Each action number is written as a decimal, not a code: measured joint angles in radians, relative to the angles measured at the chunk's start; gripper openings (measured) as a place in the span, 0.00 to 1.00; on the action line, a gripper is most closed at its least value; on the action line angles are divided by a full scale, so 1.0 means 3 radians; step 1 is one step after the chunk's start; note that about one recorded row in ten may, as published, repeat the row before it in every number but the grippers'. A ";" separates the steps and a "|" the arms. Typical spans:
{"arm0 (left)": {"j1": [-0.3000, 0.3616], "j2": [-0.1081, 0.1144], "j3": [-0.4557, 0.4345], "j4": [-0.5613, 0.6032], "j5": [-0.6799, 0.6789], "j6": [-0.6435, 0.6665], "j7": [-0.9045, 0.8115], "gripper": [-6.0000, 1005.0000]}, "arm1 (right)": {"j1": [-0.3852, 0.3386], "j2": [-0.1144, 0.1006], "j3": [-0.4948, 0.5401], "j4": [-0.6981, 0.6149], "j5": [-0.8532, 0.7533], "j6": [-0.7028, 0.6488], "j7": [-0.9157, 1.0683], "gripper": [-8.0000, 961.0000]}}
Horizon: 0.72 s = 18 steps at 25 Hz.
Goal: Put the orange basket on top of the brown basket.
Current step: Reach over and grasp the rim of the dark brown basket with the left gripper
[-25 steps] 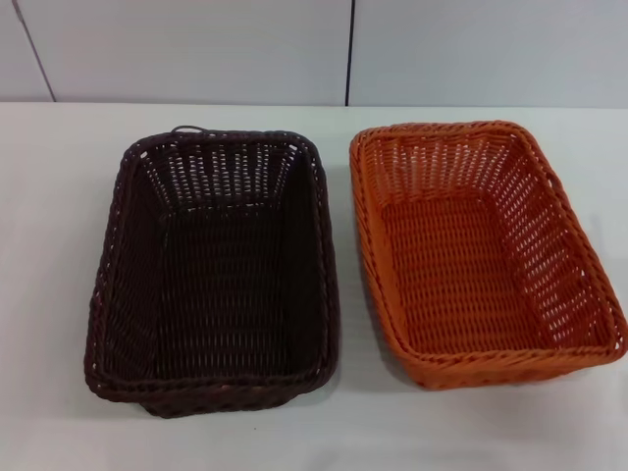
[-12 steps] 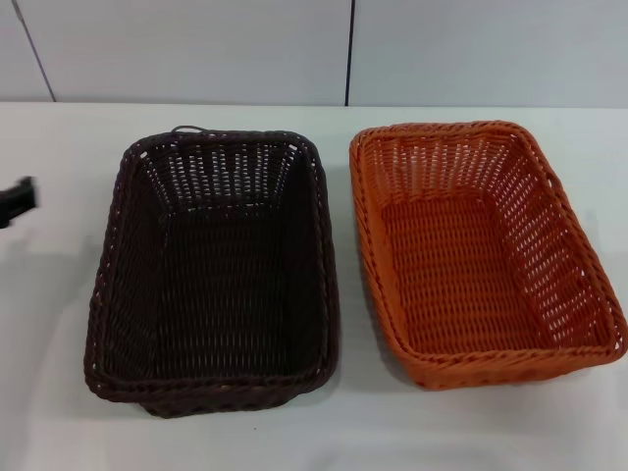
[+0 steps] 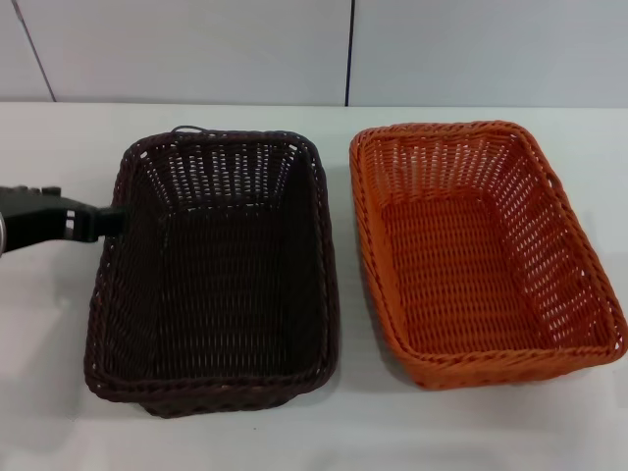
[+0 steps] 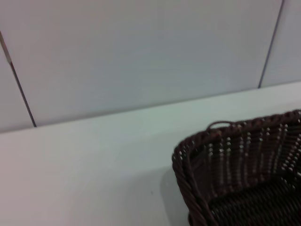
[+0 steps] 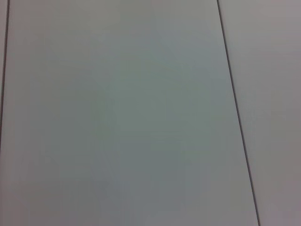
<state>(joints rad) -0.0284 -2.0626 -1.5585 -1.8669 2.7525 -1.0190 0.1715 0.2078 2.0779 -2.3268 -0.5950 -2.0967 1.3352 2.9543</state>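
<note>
The brown basket point(image 3: 216, 275) stands on the left of the white table, empty. Its corner also shows in the left wrist view point(image 4: 244, 165). The orange basket point(image 3: 476, 250) stands to its right, a small gap between them, also empty. My left gripper point(image 3: 108, 222) comes in from the left edge of the head view, dark, with its tip at the brown basket's left rim. My right gripper is out of view; the right wrist view shows only the wall.
The white table point(image 3: 59, 392) carries both baskets. A grey panelled wall point(image 3: 196, 49) rises behind the table's far edge. A thin dark loop point(image 3: 189, 130) sticks out at the brown basket's far rim.
My left gripper has come in from the left edge and moved right, up to the brown basket's left rim. The baskets have not moved.
</note>
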 joint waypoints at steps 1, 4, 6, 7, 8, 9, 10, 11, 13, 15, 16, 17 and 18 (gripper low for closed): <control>0.0000 0.0000 0.0000 0.0000 0.0000 0.0000 0.0000 0.79 | 0.0000 0.0000 0.0000 0.0000 0.0000 0.0000 0.0000 0.85; -0.0002 -0.0002 0.0043 0.0034 0.0000 -0.0055 -0.0038 0.79 | -0.0010 0.0001 0.0000 0.0000 0.0000 -0.0003 0.0000 0.84; -0.0002 -0.0001 0.0066 0.0074 0.0000 -0.0063 -0.0056 0.79 | -0.0014 0.0002 0.0000 0.0002 0.0000 -0.0004 0.0000 0.84; -0.0004 -0.0001 0.0073 0.0110 -0.0001 -0.0063 -0.0065 0.79 | -0.0013 0.0002 0.0000 0.0003 0.0000 -0.0006 0.0000 0.84; -0.0009 -0.0001 0.0073 0.0152 0.0000 -0.0061 -0.0072 0.79 | -0.0011 0.0002 0.0000 0.0004 0.0000 -0.0012 0.0000 0.84; -0.0018 -0.0001 0.0071 0.0177 0.0001 -0.0060 -0.0076 0.79 | -0.0010 0.0002 0.0000 0.0004 0.0000 -0.0018 0.0000 0.84; -0.0036 -0.0001 0.0066 0.0225 0.0001 -0.0060 -0.0082 0.79 | -0.0006 0.0002 0.0000 0.0007 0.0000 -0.0028 0.0000 0.84; -0.0036 -0.0001 0.0066 0.0225 0.0001 -0.0060 -0.0082 0.79 | -0.0006 0.0002 0.0000 0.0007 0.0000 -0.0028 0.0000 0.84; -0.0066 -0.0002 0.0061 0.0298 0.0001 -0.0062 -0.0084 0.79 | -0.0003 0.0002 0.0000 0.0009 -0.0001 -0.0030 0.0000 0.84; -0.0110 -0.0002 0.0069 0.0387 0.0001 -0.0067 -0.0084 0.78 | -0.0002 0.0002 0.0000 0.0010 -0.0005 -0.0032 0.0000 0.84; -0.0115 -0.0002 0.0070 0.0395 0.0002 -0.0067 -0.0084 0.78 | -0.0002 0.0002 0.0000 0.0010 -0.0008 -0.0034 0.0000 0.84; -0.0134 -0.0003 0.0077 0.0431 0.0001 -0.0068 -0.0084 0.78 | -0.0002 0.0002 0.0000 0.0010 -0.0010 -0.0034 0.0000 0.84; -0.0149 -0.0005 0.0084 0.0463 0.0000 -0.0070 -0.0084 0.78 | -0.0002 0.0002 -0.0001 0.0010 -0.0012 -0.0034 0.0000 0.84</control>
<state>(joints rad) -0.0732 -2.0641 -1.5333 -1.7281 2.7525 -1.0401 0.1464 0.2072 2.0785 -2.3269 -0.5919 -2.1003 1.3248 2.9543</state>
